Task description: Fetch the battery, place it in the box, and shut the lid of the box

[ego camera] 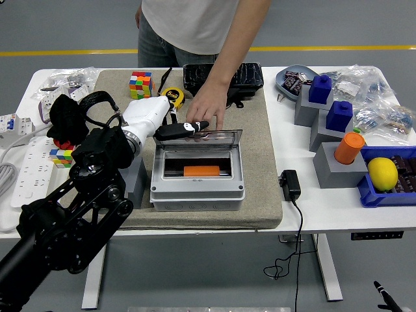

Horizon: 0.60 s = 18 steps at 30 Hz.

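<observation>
The grey box [197,189] sits on the tan mat, and the orange battery [205,171] lies inside it. Its clear lid [201,138] is tilted slightly forward toward the opening. My left hand [184,129], with a white forearm and black fingers, reaches in from the left. Its fingers are stretched flat against the lid's top edge and hold nothing. A person's hand [205,109] comes from the far side and presses its fingertips on the same edge, right beside my fingers. My right arm is out of sight except for the gripper's tip at the lower right.
Behind the box are a Rubik's cube [140,84], a yellow tape measure [173,97] and a black case [223,78]. A power adapter [290,184] lies right of the mat. Grey and blue blocks, an orange cylinder [350,147] and a lemon [382,173] crowd the right; a power strip [31,170] lies left.
</observation>
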Available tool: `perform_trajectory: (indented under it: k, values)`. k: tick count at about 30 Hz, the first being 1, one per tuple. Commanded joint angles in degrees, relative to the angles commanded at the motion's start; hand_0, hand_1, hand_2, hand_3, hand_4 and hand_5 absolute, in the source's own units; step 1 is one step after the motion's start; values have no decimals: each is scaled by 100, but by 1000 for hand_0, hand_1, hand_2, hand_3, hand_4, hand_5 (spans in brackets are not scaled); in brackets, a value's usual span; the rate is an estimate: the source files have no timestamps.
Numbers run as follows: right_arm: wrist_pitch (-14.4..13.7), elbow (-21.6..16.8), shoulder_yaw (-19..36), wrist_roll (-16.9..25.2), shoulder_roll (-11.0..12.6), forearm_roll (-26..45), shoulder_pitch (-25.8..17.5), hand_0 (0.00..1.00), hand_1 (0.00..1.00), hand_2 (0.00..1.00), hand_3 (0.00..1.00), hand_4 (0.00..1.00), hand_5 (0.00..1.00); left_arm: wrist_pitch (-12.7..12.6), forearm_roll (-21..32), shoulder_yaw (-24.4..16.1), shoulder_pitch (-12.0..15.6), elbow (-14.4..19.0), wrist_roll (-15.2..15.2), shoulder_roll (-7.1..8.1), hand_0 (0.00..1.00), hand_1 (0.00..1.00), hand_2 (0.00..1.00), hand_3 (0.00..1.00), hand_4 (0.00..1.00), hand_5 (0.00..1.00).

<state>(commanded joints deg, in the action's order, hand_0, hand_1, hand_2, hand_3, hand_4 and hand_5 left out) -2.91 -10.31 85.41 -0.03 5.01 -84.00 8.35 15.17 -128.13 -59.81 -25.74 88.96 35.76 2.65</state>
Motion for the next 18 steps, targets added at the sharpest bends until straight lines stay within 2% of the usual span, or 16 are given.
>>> perform_trajectory:
  k: [1,2,11,18]
  values:
    - [0,0,-1,0,0,1,1,948,835,755,793,998,998,4,6,1,0,7,8,2,250,108,203,202,998,998]
    - [0,0,-11,2,0,14,2,948,835,755,793,998,998,32,39,10,6,24,34,9,232,68,155,183,998,998]
    - [-6,0,-10,3,0,26,5,948,835,755,795,998,998,111,170,151,24,74,89,53,226,57,138,186,998,998]
    - [-16,0,-3,6,3,32,15,948,835,755,794,998,998,130,302,412,95,41,114,137,230,56,139,200,998,998]
